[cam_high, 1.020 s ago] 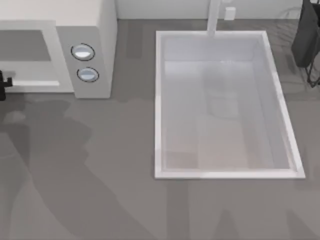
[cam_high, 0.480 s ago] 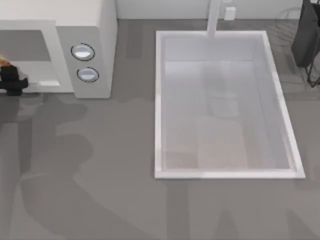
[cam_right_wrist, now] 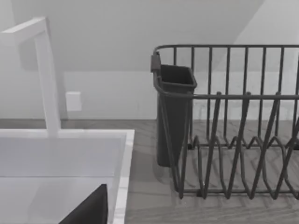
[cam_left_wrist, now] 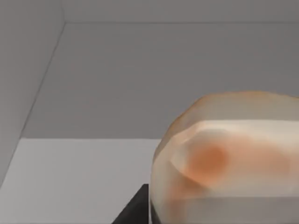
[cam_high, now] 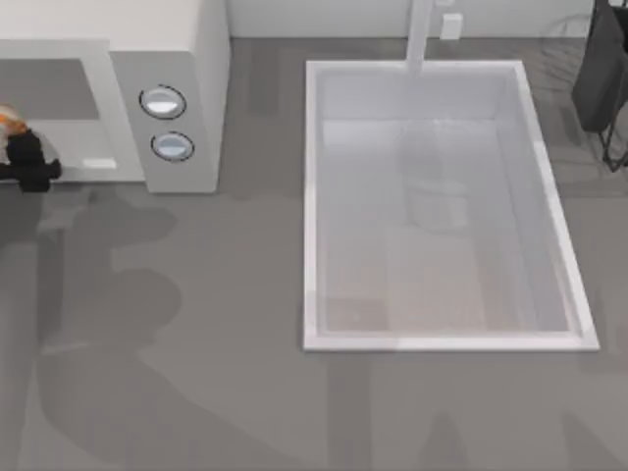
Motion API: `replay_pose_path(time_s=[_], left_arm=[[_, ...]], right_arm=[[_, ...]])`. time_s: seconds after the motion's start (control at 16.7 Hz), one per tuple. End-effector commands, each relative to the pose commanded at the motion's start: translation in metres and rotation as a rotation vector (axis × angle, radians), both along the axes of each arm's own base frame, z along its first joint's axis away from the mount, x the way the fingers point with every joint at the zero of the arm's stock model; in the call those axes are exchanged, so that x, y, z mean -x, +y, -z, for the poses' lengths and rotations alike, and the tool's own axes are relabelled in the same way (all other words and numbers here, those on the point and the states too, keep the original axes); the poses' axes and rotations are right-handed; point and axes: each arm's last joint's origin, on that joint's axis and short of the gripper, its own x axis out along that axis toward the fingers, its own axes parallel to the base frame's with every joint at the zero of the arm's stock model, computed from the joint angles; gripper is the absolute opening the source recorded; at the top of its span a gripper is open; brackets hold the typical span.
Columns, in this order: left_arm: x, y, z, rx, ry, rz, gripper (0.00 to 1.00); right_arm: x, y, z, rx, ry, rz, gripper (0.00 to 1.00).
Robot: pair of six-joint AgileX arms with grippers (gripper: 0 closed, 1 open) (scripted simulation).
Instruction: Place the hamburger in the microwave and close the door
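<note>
A: From the top, what is sitting where?

B: The large white boxy microwave (cam_high: pixel 167 88) with two round silver-blue knobs (cam_high: pixel 163 102) is standing at the table's left rear. The black left gripper (cam_high: pixel 25 162) is reaching in at the left edge, just in front of the open cavity, gripping the small round orange-brown and whitish hamburger (cam_high: pixel 10 121). The white rectangular sink basin (cam_high: pixel 312 206) is lying well apart on the right.

A: Any writing on the panel?

B: None that I can read.

A: And the left wrist view?

B: The hamburger (cam_left_wrist: pixel 229 158) is looming close, a dark finger (cam_left_wrist: pixel 133 212) touching its lower side, with the microwave's grey inner walls (cam_left_wrist: pixel 163 79) behind it.

A: The right wrist view?

B: It is looking at a dark wire dish rack (cam_right_wrist: pixel 233 121) holding a black cutlery cup (cam_right_wrist: pixel 174 112), beside the sink rim (cam_right_wrist: pixel 122 163) and a white faucet (cam_right_wrist: pixel 44 70). Whether the right gripper is open, I cannot tell.
</note>
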Motion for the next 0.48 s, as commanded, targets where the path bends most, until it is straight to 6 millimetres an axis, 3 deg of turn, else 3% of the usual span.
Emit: replay_pose_path(time_s=[0.24,0.48], left_arm=[[-0.016,0.002,0.004,0.002,0.006,-0.004,0.0],[-0.062,0.003,0.008,0.002,0.001,-0.004,0.0]], right_arm=[[0.0,0.0,0.0,0.0,0.0,0.0,1.0],[0.0,0.0,0.0,0.0,0.0,0.0,1.0]])
